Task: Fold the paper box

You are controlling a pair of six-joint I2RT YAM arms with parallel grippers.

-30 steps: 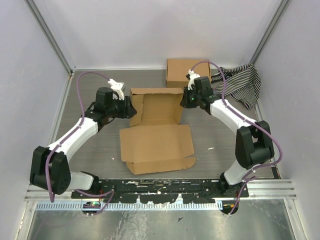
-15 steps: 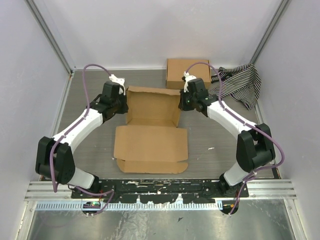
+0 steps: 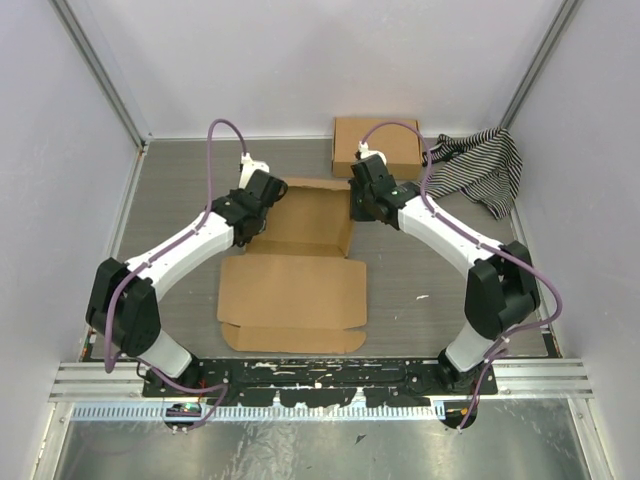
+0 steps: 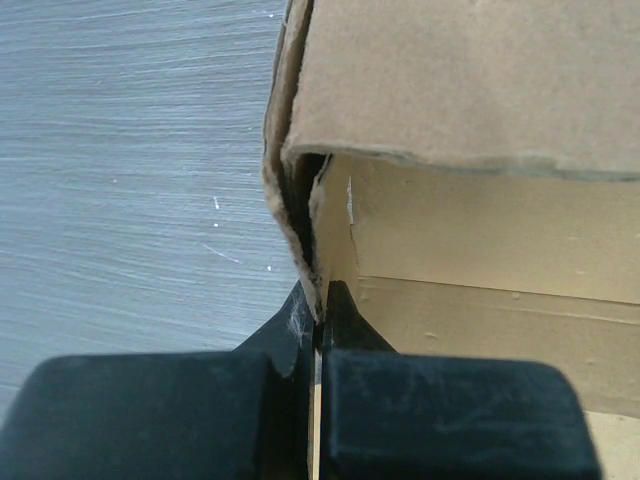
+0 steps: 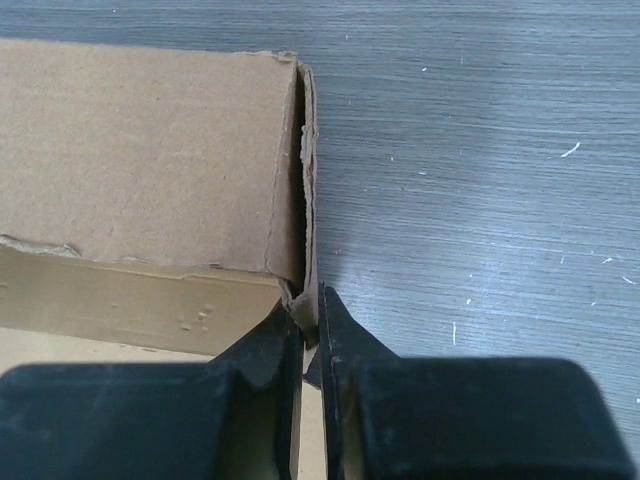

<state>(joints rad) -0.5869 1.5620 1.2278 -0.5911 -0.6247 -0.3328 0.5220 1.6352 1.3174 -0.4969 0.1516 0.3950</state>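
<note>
The paper box (image 3: 300, 285) lies in the middle of the table, its lid panel flat toward me and its far half raised into a shallow tray. My left gripper (image 3: 266, 203) is shut on the tray's left side wall, whose cardboard edge (image 4: 300, 230) shows pinched between the black fingers (image 4: 345, 310). My right gripper (image 3: 357, 203) is shut on the right side wall, and its wrist view shows that doubled wall (image 5: 305, 200) clamped at its near end. Both side walls stand upright. The back wall (image 5: 140, 150) leans over the tray.
A ready-made flat brown cardboard box (image 3: 377, 143) sits at the back, just behind my right gripper. A black-and-white striped cloth (image 3: 482, 165) lies crumpled at the back right. White walls enclose the grey table (image 3: 180, 200) on three sides.
My left gripper has closed onto the left side wall. Both arms have swung leftward, shifting the whole box left.
</note>
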